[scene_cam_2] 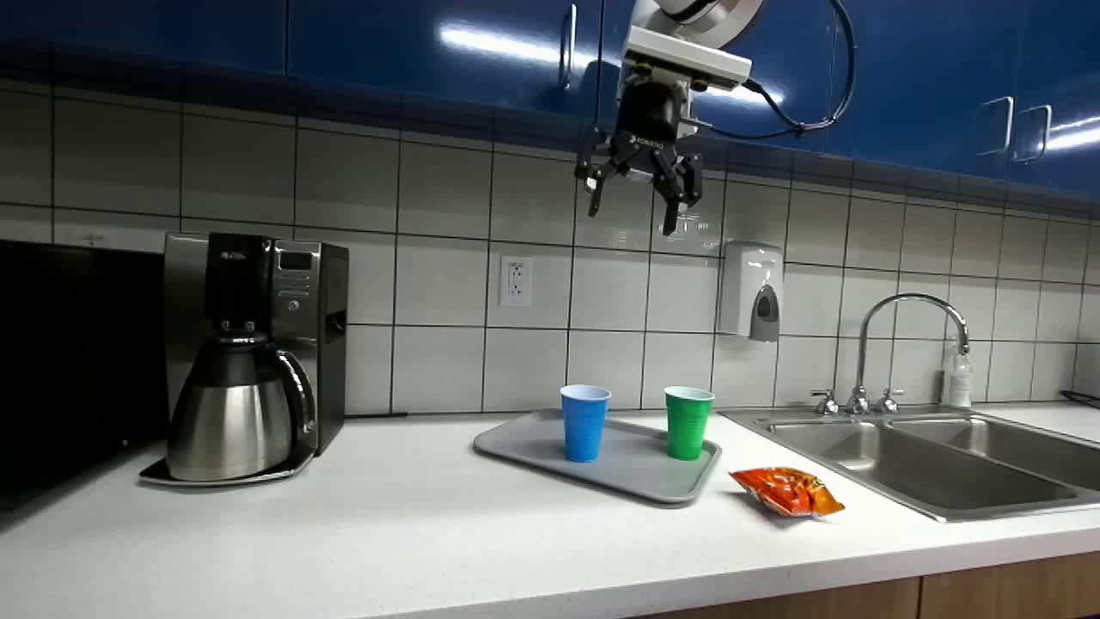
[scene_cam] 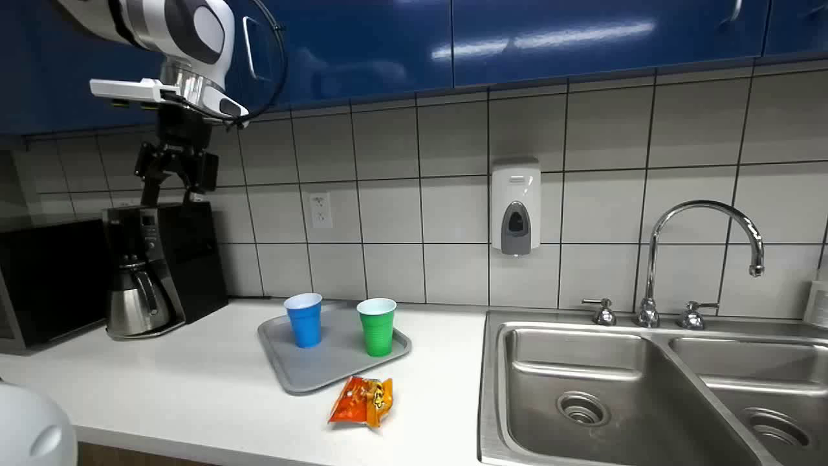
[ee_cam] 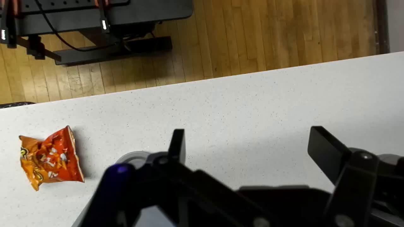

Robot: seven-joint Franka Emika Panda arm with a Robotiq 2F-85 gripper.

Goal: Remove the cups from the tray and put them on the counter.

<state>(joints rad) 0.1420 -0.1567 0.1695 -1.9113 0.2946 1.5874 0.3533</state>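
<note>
Glare on glossy blue cabinet doors (scene_cam: 611, 42), both ext. views. Wrist view: bright speckled-white counter (ee_cam: 233, 110) w/ soft shadow; black fingers (ee_cam: 328, 154) dim.

- Your blue cup (scene_cam_2: 585, 427) stands upright on the gray tray (scene_cam_2: 634, 468).
- Your green cup (scene_cam_2: 687, 427) does too.
- The tray lies near the counter's (scene_cam_2: 387, 533) back edge.

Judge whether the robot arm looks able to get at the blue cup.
Probably yes: the open gripper hangs empty above the counter, and the blue cup stands upright on the tray, apart from the green cup, with nothing covering it.
</note>
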